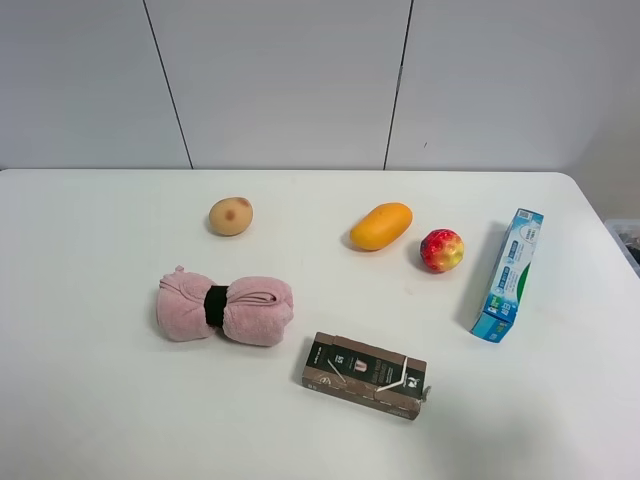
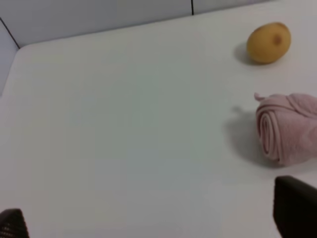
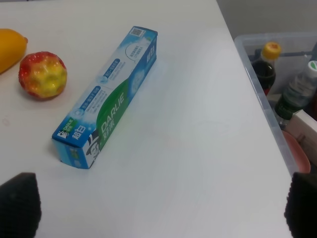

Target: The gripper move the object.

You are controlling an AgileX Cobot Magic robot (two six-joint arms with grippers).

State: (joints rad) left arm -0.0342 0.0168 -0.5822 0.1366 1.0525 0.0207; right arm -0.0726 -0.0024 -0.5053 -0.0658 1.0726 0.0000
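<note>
red-and-yellow ball [image 1: 442,250] rests on the table, untouched.

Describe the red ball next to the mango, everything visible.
The red ball is small and round, apple-like, mostly red with yellow blotches and a yellow-green patch facing up; its skin looks glossy and slightly dimpled in the right wrist view. It sits on the white table, between the orange mango and the blue-green toothpaste box. It is close to the mango; they do not touch. It is clear of the box. No jaws are near it.
</note>
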